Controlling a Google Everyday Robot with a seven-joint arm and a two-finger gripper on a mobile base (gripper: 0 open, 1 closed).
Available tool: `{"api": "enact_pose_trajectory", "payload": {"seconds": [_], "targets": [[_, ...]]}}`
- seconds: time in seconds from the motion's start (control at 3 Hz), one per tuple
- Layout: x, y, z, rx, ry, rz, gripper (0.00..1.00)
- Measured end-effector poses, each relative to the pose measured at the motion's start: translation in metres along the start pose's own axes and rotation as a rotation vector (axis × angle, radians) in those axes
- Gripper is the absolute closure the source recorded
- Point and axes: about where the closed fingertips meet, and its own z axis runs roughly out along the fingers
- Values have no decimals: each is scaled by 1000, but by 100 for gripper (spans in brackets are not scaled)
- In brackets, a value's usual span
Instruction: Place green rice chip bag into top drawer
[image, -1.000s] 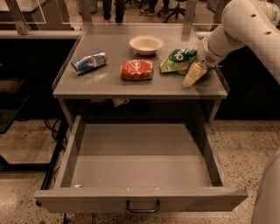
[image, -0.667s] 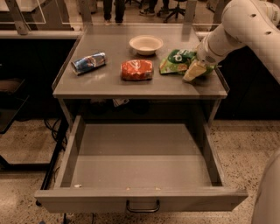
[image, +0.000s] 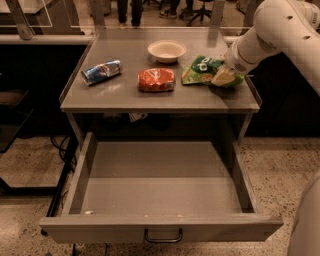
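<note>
Grey top drawer (image: 160, 227) is hanging wide open at the near side, under the tabletop (image: 125, 97). Green rice chip bag (image: 201, 69) is lying far right on that top, its long axis running left to right. Gripper (image: 224, 76) is pressing at the bag's right end, with the bag stretching leftward. Whether it's gripping, I cannot tell.
</note>
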Motion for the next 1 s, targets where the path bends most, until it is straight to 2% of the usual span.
{"api": "enact_pose_trajectory", "payload": {"seconds": [0.33,0.67,1.0], "targets": [[0,0,0,-1,0,0,100],[0,0,1,-2,1,-1,100],[-7,4,-4,-43,21,-6,100]]}}
